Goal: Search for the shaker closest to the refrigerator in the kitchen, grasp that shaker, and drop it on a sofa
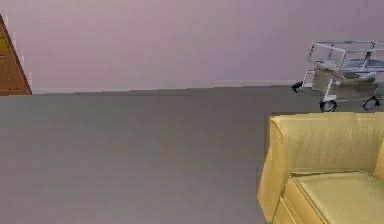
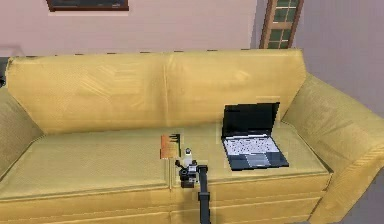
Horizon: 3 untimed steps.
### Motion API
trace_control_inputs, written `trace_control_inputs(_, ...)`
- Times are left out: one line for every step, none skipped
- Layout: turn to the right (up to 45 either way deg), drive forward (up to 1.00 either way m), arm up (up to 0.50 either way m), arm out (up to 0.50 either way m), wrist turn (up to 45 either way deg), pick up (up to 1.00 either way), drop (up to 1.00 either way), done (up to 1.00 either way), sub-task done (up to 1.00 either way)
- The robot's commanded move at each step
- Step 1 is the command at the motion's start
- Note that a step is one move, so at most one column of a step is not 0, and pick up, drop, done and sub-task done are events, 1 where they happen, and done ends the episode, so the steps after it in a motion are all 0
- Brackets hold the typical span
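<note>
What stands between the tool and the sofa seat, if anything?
Nothing visible does: the tool shows against the sofa seat. A laptop lies on the seat toward the picture's right, a thin brown object just left of the tool.

Outstretched arm (image 2: 204,200), end effector (image 2: 177,140) at tip

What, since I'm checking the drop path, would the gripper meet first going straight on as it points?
Probably the yellow sofa's backrest, unless the brown flat object lies in that line; depth is unclear.
</note>
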Motion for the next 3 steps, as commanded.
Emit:
trace_control_inputs(0.0, 0.00, 0.10, 0.00, 0.0, 0.00, 0.00, 0.00, 0.00)
trace_control_inputs(0.0, 0.00, 0.00, -0.08, 0.0, 0.00, 0.00, 0.00, 0.00)
trace_control_inputs(0.0, 0.00, 0.00, 0.00, 0.0, 0.00, 0.00, 1.00, 0.00)
